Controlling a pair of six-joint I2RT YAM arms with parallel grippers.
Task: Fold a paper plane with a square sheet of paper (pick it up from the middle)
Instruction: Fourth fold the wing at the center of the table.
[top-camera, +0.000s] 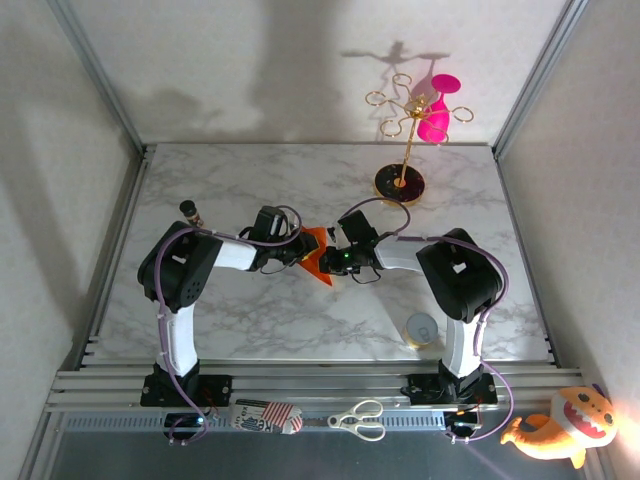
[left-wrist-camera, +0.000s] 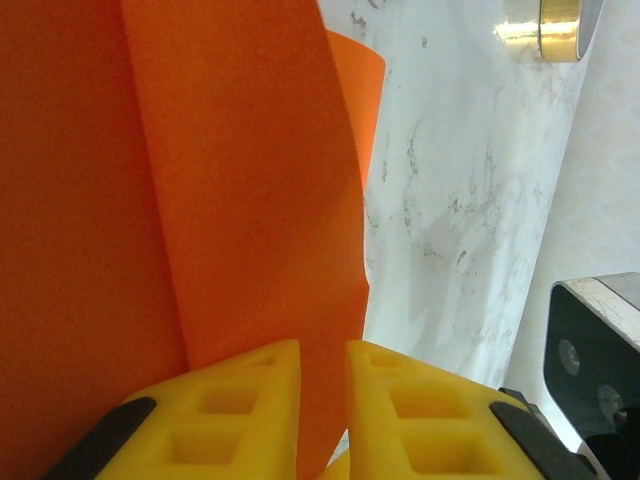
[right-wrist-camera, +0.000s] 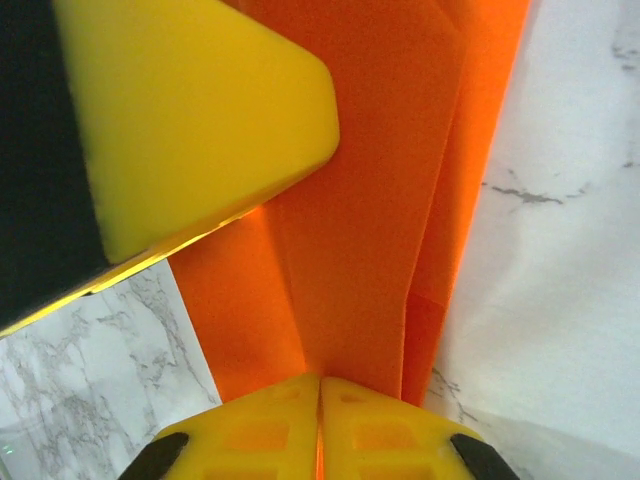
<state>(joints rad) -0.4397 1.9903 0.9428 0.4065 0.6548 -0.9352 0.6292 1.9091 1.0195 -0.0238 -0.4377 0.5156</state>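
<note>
the folded orange paper (left-wrist-camera: 250, 180) is pinched tight by the right gripper (right-wrist-camera: 320, 388), probably so its creases are held.

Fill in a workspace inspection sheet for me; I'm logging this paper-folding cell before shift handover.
Surface: white marble-pattern tabletop, no spills seen.
Job's things: bright-orange creased paper sheet, held mid-table by the right claw.
Clutter: gold wire stand on black round base, carrying pink glass; small dark cylinder; round white-and-gold object; white-handled scissors; striped packet; orange plush toy.
Grippers: left claw slightly open over the paper; right claw shut on the paper.
Cables: purple cables looped along both arms.
Surroundings: white walls, aluminium frame posts.
</note>
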